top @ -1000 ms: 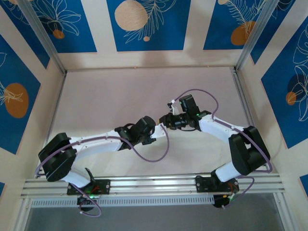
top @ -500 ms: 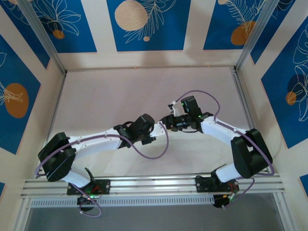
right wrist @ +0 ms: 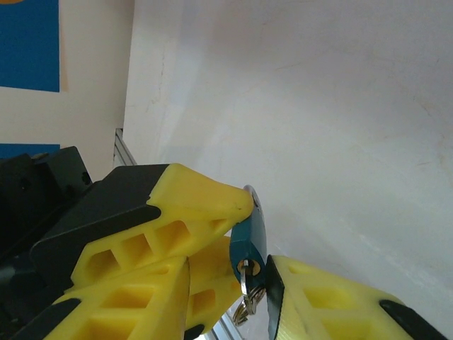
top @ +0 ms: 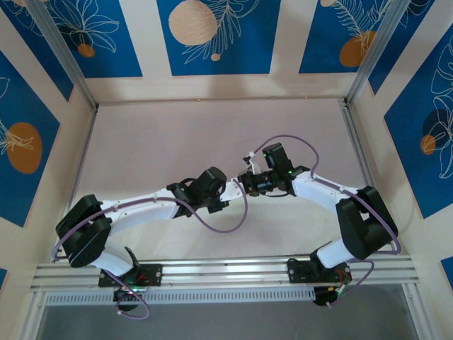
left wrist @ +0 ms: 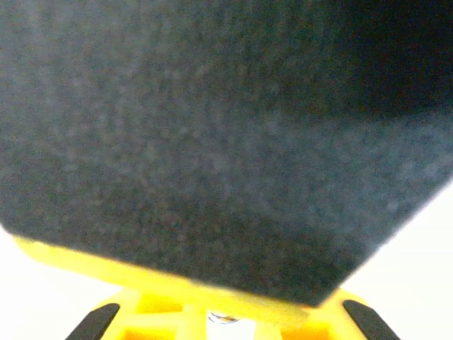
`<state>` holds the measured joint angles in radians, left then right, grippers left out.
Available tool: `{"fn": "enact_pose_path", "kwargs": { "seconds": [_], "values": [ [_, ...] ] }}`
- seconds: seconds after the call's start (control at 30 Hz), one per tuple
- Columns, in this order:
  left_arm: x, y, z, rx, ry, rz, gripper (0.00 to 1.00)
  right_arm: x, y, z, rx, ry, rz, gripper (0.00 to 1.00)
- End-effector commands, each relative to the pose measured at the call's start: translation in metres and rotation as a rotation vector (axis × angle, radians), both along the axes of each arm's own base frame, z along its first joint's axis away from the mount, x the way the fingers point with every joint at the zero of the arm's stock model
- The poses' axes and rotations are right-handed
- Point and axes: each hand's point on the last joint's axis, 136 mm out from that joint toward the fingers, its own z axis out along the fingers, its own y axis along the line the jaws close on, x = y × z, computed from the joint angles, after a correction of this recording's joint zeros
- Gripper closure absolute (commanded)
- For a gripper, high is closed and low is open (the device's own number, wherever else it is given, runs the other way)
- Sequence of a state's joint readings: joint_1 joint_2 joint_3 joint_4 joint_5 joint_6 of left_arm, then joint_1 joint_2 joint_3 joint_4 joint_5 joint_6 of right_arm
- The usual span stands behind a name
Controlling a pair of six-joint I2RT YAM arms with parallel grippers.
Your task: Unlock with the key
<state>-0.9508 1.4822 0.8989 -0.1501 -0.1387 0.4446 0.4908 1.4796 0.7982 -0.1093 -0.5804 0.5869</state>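
A pale, matte tabletop (top: 177,134) spreads out on every side of the left gripper (top: 230,190) and right gripper (top: 244,181). Beyond them rises a cream back wall (top: 283,35) with blue panels bearing white leaf outlines and orange discs. Similar side walls flank each gripper. Aluminium posts (top: 66,60) mark the far corners, and a slotted rail (top: 226,273) runs along the near edge. The light is soft and even.
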Motion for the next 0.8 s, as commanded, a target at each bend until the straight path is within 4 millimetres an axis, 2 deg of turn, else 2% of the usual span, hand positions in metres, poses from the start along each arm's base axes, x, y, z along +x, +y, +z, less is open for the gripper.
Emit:
{"fn": "enact_pose_path", "kwargs": {
  "seconds": [0.0, 0.23, 0.43, 0.67, 0.77],
  "values": [
    [0.0033, -0.0082, 0.0260, -0.070, -0.011, -0.004, 0.85, -0.0039, 0.0035, -0.0004, 0.003, 0.010, 0.035, 0.66],
    [0.0033, -0.0098, 0.0290, -0.077, -0.004, -0.008, 0.85, -0.0043, 0.0090, -0.0013, 0.009, 0.015, 0.056, 0.74],
    [0.0008, -0.0123, 0.0317, -0.088, 0.006, -0.021, 0.85, -0.0038, 0.0098, -0.0036, -0.001, 0.009, 0.066, 0.73],
    [-0.0001, -0.0130, 0.0301, -0.084, 0.017, -0.026, 0.83, -0.0008, 0.0093, -0.0016, -0.005, -0.012, 0.054, 0.90],
    [-0.0005, -0.0121, 0.0298, -0.082, 0.018, -0.024, 0.78, 0.0002, 0.0089, 0.0001, -0.006, -0.023, 0.050, 0.93]
  ]
}}
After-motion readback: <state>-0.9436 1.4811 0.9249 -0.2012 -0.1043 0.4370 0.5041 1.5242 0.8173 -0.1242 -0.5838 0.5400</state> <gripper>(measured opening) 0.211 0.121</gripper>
